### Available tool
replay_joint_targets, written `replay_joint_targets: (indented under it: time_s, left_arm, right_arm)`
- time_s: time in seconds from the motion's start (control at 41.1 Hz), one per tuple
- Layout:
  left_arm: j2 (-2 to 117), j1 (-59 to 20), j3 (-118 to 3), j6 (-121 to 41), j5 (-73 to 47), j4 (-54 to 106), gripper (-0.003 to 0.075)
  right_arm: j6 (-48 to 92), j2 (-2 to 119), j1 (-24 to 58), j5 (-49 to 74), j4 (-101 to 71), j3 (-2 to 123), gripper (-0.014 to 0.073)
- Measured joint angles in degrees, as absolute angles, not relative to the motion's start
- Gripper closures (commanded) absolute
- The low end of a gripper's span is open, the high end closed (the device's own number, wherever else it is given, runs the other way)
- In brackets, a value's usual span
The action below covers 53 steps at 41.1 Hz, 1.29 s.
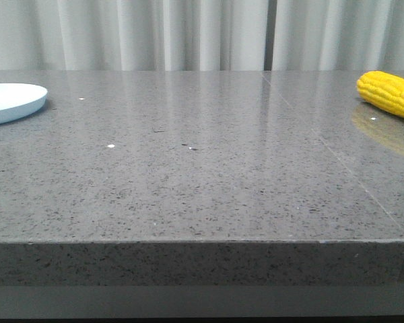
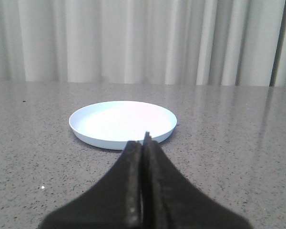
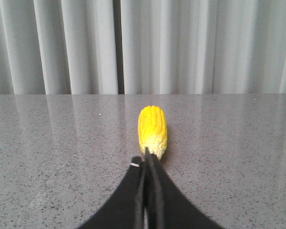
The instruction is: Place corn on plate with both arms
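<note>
The yellow corn [image 1: 390, 93] lies on the grey table at the far right, partly cut off by the front view's edge. The pale blue-white plate [image 1: 10, 102] sits at the far left, empty. Neither gripper shows in the front view. In the right wrist view the corn [image 3: 152, 129] lies lengthwise just beyond my right gripper [image 3: 147, 155], which is shut and holds nothing; its paler tip faces the fingers. In the left wrist view the plate [image 2: 122, 123] lies just ahead of my left gripper [image 2: 144, 140], also shut and empty.
A grey speckled stone table [image 1: 202, 175] spans the front view, with its front edge [image 1: 202, 241] near the camera and a seam [image 1: 337, 158] running through its right part. Pale curtains [image 1: 188, 33] hang behind the table.
</note>
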State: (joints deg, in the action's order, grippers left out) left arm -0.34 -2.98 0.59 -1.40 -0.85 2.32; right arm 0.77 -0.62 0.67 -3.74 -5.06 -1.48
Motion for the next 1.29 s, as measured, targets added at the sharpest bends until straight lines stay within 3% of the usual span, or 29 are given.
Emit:
replay_joint_targets:
  time_s: [0.852, 1.046, 1.29]
  left_arm:
    - [-0.34, -2.98, 0.45, -1.40, 0.65, 2.32, 0.0741]
    - [-0.34, -2.98, -6.19, -1.40, -2.97, 2.32, 0.0741]
    - [4.37, -2.98, -26.11, -1.40, -11.83, 2.32, 0.0741]
  right_arm:
    - [0.77, -0.62, 0.67, -5.63, -5.09, -0.86, 0.0661]
    - [0.77, -0.62, 0.67, 0.82, -5.09, 9.60, 0.0661]
    - [0.77, 4.77, 0.67, 15.10, -5.09, 28.48, 0.0661]
